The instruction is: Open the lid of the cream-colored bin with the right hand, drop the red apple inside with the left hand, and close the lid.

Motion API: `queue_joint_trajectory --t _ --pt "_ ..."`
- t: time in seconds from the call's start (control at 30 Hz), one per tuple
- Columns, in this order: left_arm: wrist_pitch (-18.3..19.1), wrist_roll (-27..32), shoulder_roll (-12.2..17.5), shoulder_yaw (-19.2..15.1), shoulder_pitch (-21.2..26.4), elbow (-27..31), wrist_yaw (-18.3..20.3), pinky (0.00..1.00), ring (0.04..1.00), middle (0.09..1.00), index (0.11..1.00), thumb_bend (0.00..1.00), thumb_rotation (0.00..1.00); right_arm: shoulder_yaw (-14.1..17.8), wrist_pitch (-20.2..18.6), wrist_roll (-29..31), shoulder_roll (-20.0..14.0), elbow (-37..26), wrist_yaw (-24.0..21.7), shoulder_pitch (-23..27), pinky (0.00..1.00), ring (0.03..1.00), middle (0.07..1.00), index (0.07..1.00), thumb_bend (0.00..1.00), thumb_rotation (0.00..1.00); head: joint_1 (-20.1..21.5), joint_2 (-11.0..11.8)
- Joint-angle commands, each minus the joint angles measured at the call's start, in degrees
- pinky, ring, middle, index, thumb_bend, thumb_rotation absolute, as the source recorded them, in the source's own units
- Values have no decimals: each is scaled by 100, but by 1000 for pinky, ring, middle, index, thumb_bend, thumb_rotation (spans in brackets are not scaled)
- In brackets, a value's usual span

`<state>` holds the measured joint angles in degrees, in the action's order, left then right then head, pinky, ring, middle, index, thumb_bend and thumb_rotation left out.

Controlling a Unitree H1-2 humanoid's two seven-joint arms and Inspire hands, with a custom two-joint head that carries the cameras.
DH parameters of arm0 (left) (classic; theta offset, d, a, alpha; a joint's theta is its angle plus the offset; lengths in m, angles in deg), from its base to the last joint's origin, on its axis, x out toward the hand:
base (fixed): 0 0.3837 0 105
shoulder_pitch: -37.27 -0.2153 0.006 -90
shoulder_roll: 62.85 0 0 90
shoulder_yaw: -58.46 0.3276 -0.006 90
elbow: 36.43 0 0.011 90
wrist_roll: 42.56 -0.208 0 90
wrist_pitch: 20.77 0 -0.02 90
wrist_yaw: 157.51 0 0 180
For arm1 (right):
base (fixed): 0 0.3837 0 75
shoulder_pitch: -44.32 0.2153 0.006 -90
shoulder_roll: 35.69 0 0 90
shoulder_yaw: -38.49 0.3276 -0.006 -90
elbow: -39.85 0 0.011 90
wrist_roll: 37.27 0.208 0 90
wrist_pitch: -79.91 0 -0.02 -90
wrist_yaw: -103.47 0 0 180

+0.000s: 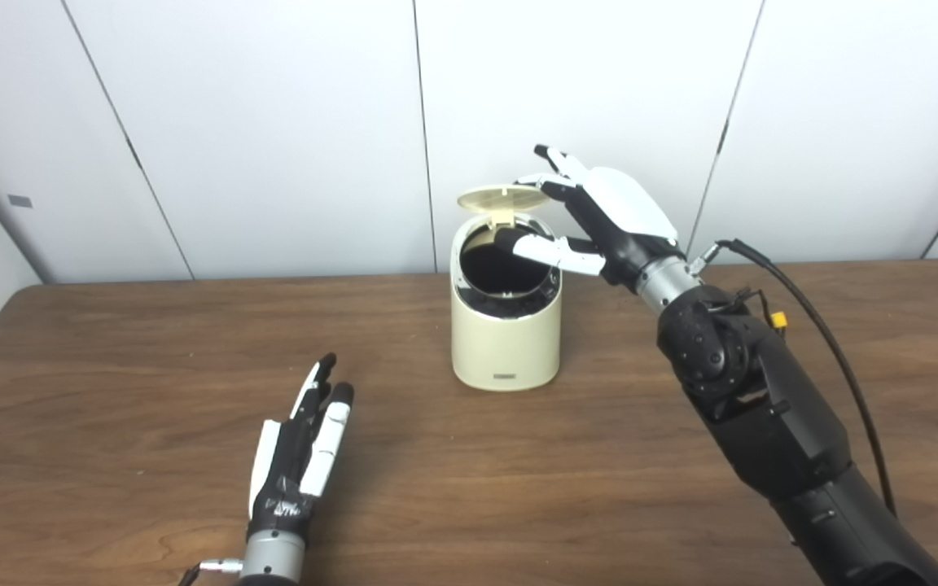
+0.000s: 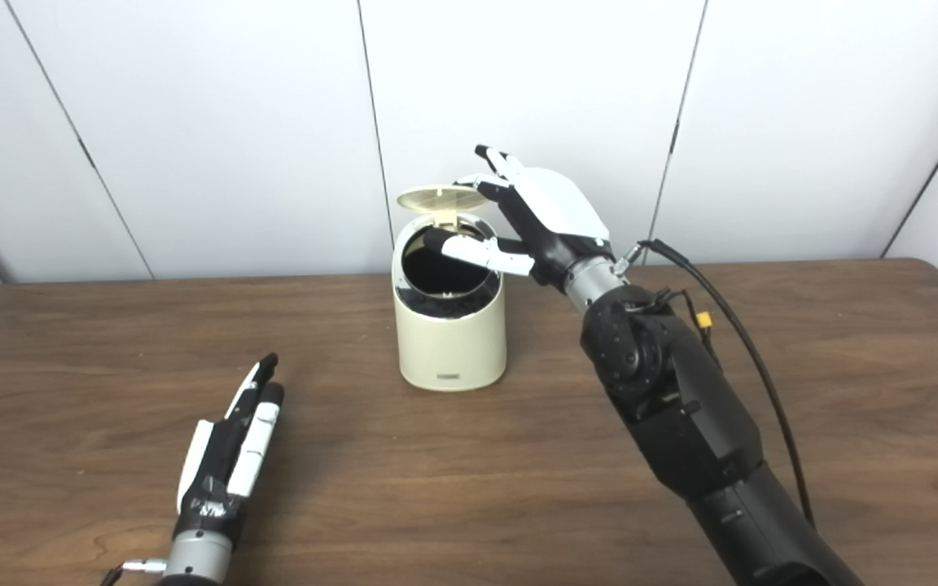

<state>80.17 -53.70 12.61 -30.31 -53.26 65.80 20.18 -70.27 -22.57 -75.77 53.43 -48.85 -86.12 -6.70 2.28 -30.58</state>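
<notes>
Cream bin [image 1: 506, 342] lid [image 1: 501, 198] up, right hand [image 1: 599, 216] fingers spread at rim, left hand [image 1: 298, 456] open above table [image 1: 111, 366].

Both views look from head height down and forward across the brown table [image 1: 151, 325] toward the white panelled wall [image 1: 273, 122], from fairly close. The right eye view sits a little to the side, so the cream bin [image 2: 453, 342] appears further left there. Both share the table, bin, wall and both arms.
</notes>
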Motion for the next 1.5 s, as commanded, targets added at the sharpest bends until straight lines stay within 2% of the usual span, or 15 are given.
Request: queue_joint_trajectory --t 0.0,0.37,0.57,0.9,1.17,1.47 --pt "-83 -40 7 -4 158 138 -53 937 983 1000 993 646 933 5 154 -71 -99 -229 -77 143 999 1000 1000 781 618 1000 7 -8" --pt "-136 -30 -44 -69 153 153 -137 926 965 985 975 629 897 -17 -59 -400 -329 -794 -539 -384 1000 1000 1000 821 597 1000 -38 -104" --pt "-84 -61 -40 -72 159 189 -132 918 963 980 969 635 899 -94 117 -732 -413 -983 -597 -564 1000 1000 1000 823 578 1000 -42 -150" --pt "-58 -54 -53 -57 138 253 -117 917 964 981 964 631 892 -242 375 -1259 -359 -815 -511 -624 1000 1000 1000 813 567 974 -73 -233" --pt "-33 -99 -27 -49 136 293 -110 913 959 972 965 644 897 -540 603 -1771 -284 -602 -331 -589 1000 1000 1000 813 577 986 -106 -308" --pt "64 -89 -56 -25 133 387 -93 908 960 975 967 652 896 -765 600 -2341 -294 -476 -281 -583 1000 1000 1000 796 588 989 -128 -387"
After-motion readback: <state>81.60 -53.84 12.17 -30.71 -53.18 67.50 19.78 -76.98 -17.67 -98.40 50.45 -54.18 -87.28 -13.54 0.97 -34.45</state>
